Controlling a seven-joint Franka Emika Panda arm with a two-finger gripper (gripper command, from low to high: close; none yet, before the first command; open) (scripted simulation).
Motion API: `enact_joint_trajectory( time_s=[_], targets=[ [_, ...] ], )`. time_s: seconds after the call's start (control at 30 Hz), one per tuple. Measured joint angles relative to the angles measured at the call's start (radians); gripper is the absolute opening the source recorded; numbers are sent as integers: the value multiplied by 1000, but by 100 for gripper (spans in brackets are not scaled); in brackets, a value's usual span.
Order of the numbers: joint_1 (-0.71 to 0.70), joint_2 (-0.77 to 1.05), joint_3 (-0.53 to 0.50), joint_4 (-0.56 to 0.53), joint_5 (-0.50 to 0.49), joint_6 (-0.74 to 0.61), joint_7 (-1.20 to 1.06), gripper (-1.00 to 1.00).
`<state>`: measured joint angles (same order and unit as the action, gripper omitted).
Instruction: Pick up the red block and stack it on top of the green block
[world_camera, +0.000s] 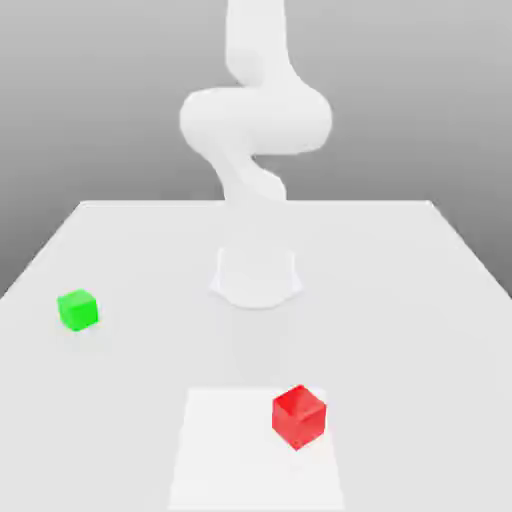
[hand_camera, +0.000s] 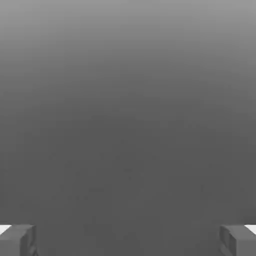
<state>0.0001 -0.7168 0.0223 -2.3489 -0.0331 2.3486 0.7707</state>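
We see the red block (world_camera: 299, 417) in the exterior view, resting on the pale rectangular patch (world_camera: 235, 455) of the white worktop (world_camera: 380, 280), and we take that patch as our landmark. The block sits on it near its edge on the exterior view's right, turned so that a corner faces us, with two upright sides and its top showing. The green block (world_camera: 78, 310) lies well apart from the patch, toward the exterior view's left and farther back, directly on the worktop, also turned at an angle and showing its top. Behind the patch, we find the round-edged white base (world_camera: 256, 280) of the Panda arm (world_camera: 257, 115), standing apart from it. The arm rises above this base, its thick white links bending to one side and back before running up to the picture's upper edge. In the hand view, we see the tool (hand_camera: 128, 241) released, its two grey fingers (hand_camera: 17, 241) spread wide apart, with plain grey backdrop (hand_camera: 128, 125) between and beyond them, lighter in one part and darker in another.
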Motion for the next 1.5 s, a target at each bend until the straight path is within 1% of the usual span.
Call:
enact_joint_trajectory(
  time_s=[0.23,0.4,0.53,0.63,0.73,0.9,0.93,1.17,1.4,1.5],
  targets=[
    [13,275,31,-151,-91,154,-104,0],
    [38,462,21,-256,-115,262,-204,0],
    [65,604,15,-340,-78,351,-324,0],
    [90,704,27,-402,1,418,-447,0],
    [94,795,28,-407,22,492,-478,0],
    [108,952,6,-388,-2,625,-464,0],
    [111,969,3,-386,-5,639,-462,-100],
    [108,965,5,-386,-7,635,-460,-100],
    [97,767,25,-415,27,466,-485,-100],
    [20,716,-24,-431,-11,429,-408,-100]
  ],
)
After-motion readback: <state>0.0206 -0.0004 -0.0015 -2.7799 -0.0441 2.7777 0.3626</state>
